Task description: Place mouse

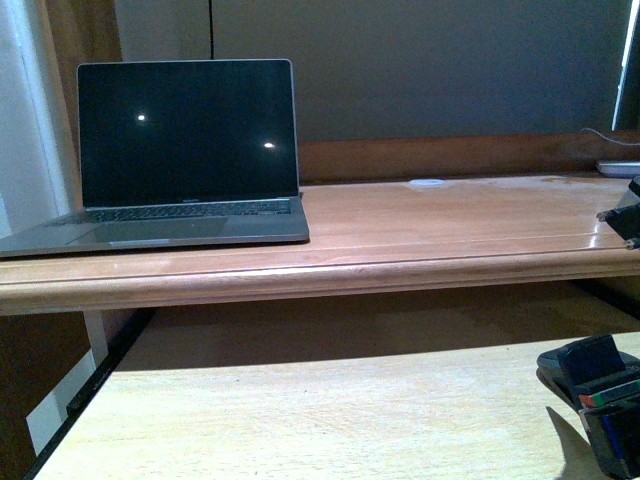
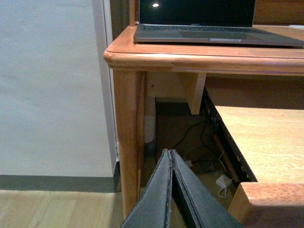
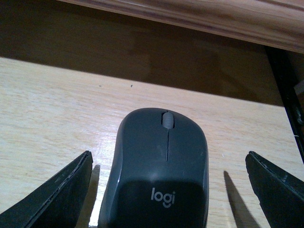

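Closest up: one mouse (image 3: 159, 166), flat on pale lower shelf (image 3: 47, 104), between two right fingers (image 3: 57, 190) spread wide, neither touching. Logo readable only from right wrist. From left wrist: two left fingers (image 2: 154, 204) pressed together, empty, near table leg (image 2: 127, 142). Front: one laptop (image 1: 190, 150) on table (image 1: 450, 225), left end, open wood rightward.

Home office corner: wooden desk (image 1: 420, 225) with pull-out tray (image 1: 330, 420), open laptop (image 1: 185, 150), wall behind.
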Controlling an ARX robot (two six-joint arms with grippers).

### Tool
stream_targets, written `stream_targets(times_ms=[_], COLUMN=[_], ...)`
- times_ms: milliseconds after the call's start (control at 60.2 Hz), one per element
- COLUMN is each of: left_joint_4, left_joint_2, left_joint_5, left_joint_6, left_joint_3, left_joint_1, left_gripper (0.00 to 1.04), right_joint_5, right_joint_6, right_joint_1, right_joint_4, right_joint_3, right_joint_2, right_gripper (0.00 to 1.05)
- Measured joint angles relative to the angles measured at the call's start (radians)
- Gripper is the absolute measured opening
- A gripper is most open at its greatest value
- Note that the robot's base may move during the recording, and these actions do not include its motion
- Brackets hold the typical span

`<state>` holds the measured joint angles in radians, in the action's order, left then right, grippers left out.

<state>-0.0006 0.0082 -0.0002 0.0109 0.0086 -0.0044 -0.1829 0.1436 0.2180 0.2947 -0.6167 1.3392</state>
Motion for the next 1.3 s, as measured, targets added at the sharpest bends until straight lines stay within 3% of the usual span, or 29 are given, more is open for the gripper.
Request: stream_targets(times_ms=[465,581,664,747,963,1196,1295], left_joint_4=[0.0,0.0,0.0,0.0,0.0,0.0,0.0], left_joint_2=[-0.002,-0.002,-0.002,-0.002,-0.002,-0.002,-0.002], left_joint_5=[0.0,0.0,0.0,0.0,0.0,0.0,0.0], left_joint_6=[0.0,0.0,0.0,0.0,0.0,0.0,-0.001], left_joint_3=[0.0,0.0,0.0,0.0,0.0,0.0,0.0], left_joint_1=[0.0,0.0,0.0,0.0,0.0,0.0,0.0], left_gripper=[0.03,0.03,0.19,0.31,0.63,0.98,0.96], right_joint_5=[-0.028,-0.013,-0.008,0.003,0.018,-0.05,-0.091], right_joint_6=[0.007,0.003,0.001,-0.005,-0.048,-0.077,-0.09], right_joint_1=[-0.04,-0.042,-0.044,-0.045,-0.042,0.012,0.05], right_joint_4=[-0.009,-0.023,-0.056,-0.094,-0.188,-0.23,-0.246], right_joint_3=[-0.054,-0.056,-0.056,-0.058,-0.185,-0.464,-0.596], right_joint_2=[0.095,0.092,0.07,0.038,-0.036,0.087,0.204], right_gripper=[0.97,0.83,0.66,0.59,0.58,0.58,0.58])
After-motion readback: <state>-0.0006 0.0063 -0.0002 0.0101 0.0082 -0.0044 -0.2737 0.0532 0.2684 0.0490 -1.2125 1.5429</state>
